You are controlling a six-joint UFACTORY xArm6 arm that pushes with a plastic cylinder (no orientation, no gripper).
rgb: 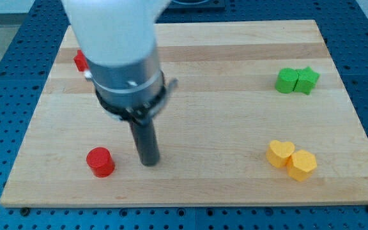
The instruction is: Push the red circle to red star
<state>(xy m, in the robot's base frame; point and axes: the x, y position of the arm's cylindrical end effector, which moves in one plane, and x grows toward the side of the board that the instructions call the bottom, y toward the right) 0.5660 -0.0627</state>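
The red circle [99, 161] is a short red cylinder near the board's bottom left. My tip [149, 162] rests on the board just to the circle's right, a small gap apart from it. The red star [80, 61] sits near the board's top left and is mostly hidden behind my arm's white and grey body [117, 45]; only its left edge shows.
Two green blocks [296, 80], touching each other, sit at the upper right. A yellow heart [280, 153] and a yellow hexagon [302, 165] touch at the lower right. The wooden board [222, 185] lies on a blue perforated table.
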